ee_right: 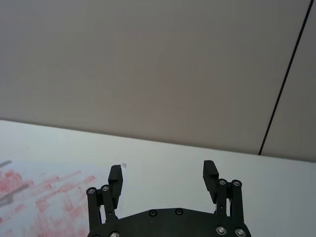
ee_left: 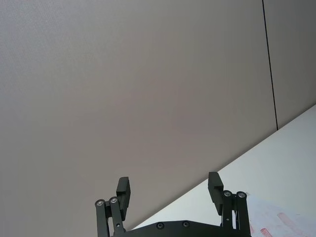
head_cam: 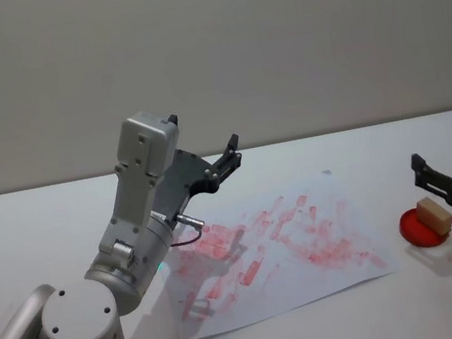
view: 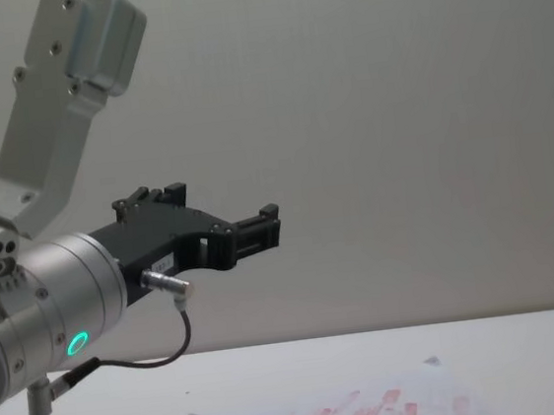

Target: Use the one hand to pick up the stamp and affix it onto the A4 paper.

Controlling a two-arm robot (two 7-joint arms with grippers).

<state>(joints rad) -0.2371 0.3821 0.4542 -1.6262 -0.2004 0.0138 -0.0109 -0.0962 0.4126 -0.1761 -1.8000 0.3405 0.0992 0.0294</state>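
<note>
The right hand (head_cam: 447, 152) is hovering, fingers apart, by the stamp (head_cam: 434, 216), seemingly sitting on a red pad (head_cam: 415, 232) beside the paper (head_cam: 281, 247); the left hand (head_cam: 230, 153) is hanging raised, fingers apart.

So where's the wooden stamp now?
Head view, right side: the stamp sits on the red disc, just right of the A4 paper, near the right hand.

No legible text, number or brand found. The red marks (head_cam: 280, 228) on the A4 paper (head_cam: 329, 278), lying mid-scene, are smudged; no characters can be made out. A small pale label (view: 161, 263) on the left gripper (view: 267, 226) is too small to read.
</note>
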